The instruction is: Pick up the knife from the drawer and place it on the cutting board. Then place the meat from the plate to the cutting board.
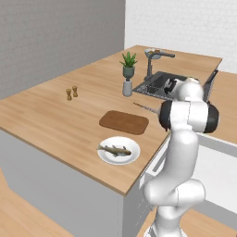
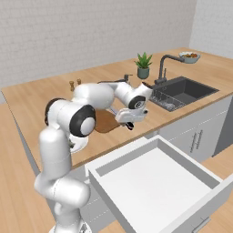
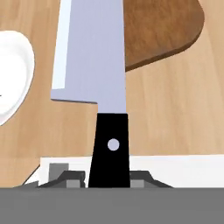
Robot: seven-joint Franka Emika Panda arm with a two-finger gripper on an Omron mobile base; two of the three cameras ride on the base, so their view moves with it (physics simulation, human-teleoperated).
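The fingers (image 3: pixel 109 183) are clamped on the black handle of the knife (image 3: pixel 94 57), whose silvery blade points away from the hand, held above the tabletop (image 1: pixel 55 115). In the hand view the blade crosses the near corner of the cutting board (image 3: pixel 162 30), with the white plate (image 3: pixel 13 74) off to the blade's other side. In the left base view the plate (image 1: pixel 132 155) lies just in front of the cutting board (image 1: pixel 124 122), apart from it, and the meat (image 1: pixel 114 149) rests on the plate. In the right base view the drawer (image 2: pixel 154 186) stands pulled out below the tabletop edge, in front of the cutting board (image 2: pixel 103 123).
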